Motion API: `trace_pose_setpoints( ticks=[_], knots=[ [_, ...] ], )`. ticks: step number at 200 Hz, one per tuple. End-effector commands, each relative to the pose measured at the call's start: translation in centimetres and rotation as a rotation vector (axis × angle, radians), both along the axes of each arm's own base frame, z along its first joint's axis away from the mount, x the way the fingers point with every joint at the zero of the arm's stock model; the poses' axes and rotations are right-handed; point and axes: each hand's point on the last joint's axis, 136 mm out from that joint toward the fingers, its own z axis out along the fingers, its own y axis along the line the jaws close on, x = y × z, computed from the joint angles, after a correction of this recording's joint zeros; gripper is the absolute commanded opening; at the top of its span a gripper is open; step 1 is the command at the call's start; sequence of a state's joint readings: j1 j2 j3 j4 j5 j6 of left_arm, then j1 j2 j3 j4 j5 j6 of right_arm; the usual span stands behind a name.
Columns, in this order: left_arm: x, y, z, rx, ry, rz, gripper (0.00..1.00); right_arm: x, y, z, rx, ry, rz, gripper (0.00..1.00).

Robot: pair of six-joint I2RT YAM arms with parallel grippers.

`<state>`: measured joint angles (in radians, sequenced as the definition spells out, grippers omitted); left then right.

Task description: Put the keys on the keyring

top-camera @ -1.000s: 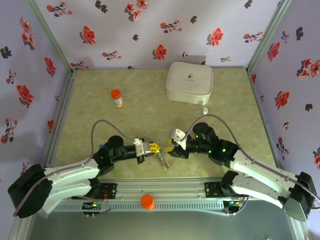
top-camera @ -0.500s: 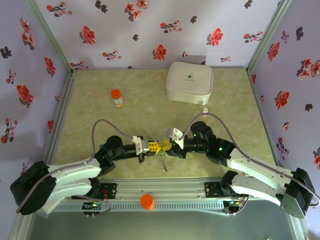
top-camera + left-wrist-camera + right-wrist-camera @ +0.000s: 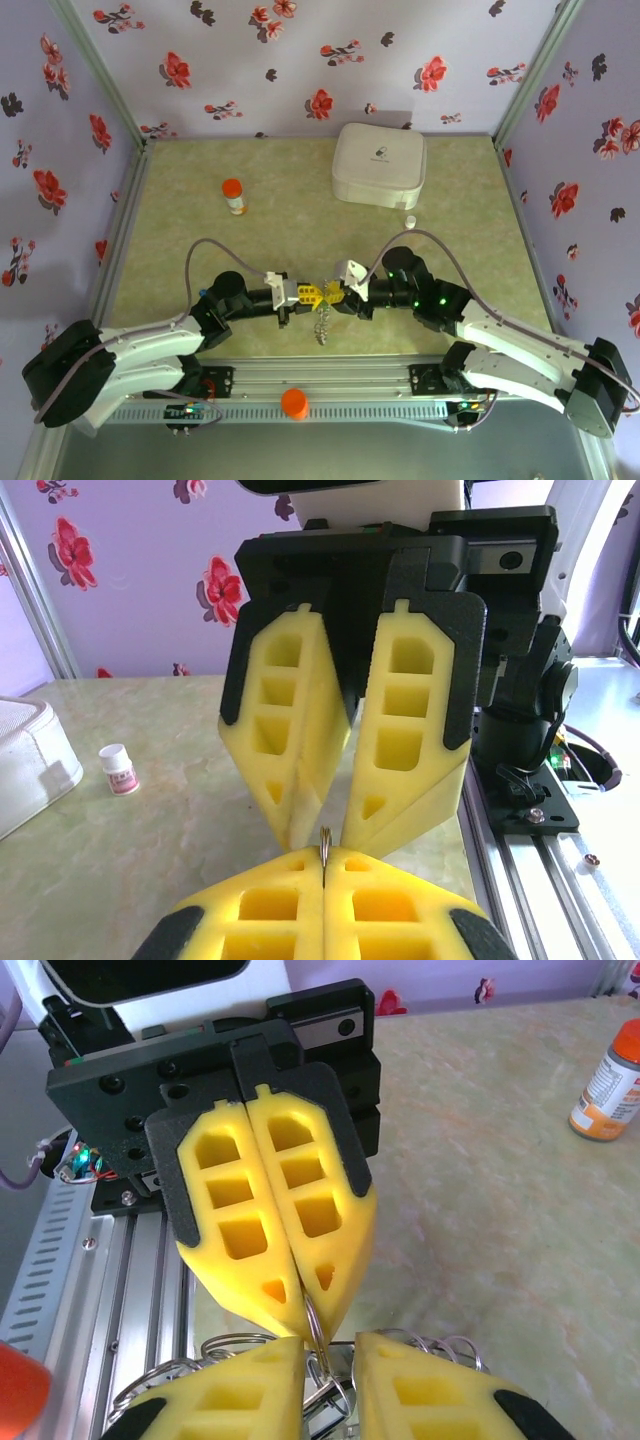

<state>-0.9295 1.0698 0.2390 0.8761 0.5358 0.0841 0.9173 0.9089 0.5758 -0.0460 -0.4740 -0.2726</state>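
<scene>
Well above the table's near middle, my left gripper [image 3: 312, 293] and right gripper [image 3: 333, 293] meet tip to tip. The keyring [image 3: 322, 322] is a silvery bunch of linked wire rings hanging below them. In the left wrist view my left gripper [image 3: 324, 857] is shut on the thin edge of one ring [image 3: 324, 838]. In the right wrist view my right gripper [image 3: 330, 1355] stands open, with the rings [image 3: 340, 1396] in the gap between its yellow fingers [image 3: 425, 1395]. The keys with coloured heads are hidden.
A white rounded box [image 3: 380, 165] sits at the back. An orange-capped bottle [image 3: 234, 196] stands at the back left. A small white vial [image 3: 409, 219] lies right of centre. The aluminium rail [image 3: 330, 385] with an orange knob [image 3: 294, 402] runs along the near edge.
My right gripper has moved left until its open fingers reach round the ring held by the left gripper. The hanging rings have shifted slightly with them.
</scene>
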Motion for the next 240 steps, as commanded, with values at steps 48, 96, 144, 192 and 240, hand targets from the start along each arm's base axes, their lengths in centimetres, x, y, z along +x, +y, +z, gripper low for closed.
trace_pose_setpoints(
  ticks=[48,96,144,192,240],
  knots=[
    [-0.5,-0.4,2.0,-0.062,-0.041,-0.037,0.00,0.2,0.2,0.2,-0.011,-0.044,0.005,0.00],
    [-0.6,-0.1,-2.5,0.152,-0.002,-0.039,0.24,0.4,-0.7,-0.5,-0.147,-0.068,0.015,0.00],
    [-0.2,-0.5,-3.2,0.272,-0.004,-0.054,0.21,0.2,-1.0,-1.2,-0.293,-0.080,0.059,0.00],
    [0.2,-0.8,-2.3,0.269,-0.047,-0.055,0.12,-0.3,-0.2,-0.8,-0.321,-0.093,0.109,0.00],
    [0.6,-0.9,-1.3,0.227,-0.068,-0.030,0.10,-0.6,0.6,-0.9,-0.325,-0.095,0.127,0.00]
  ],
)
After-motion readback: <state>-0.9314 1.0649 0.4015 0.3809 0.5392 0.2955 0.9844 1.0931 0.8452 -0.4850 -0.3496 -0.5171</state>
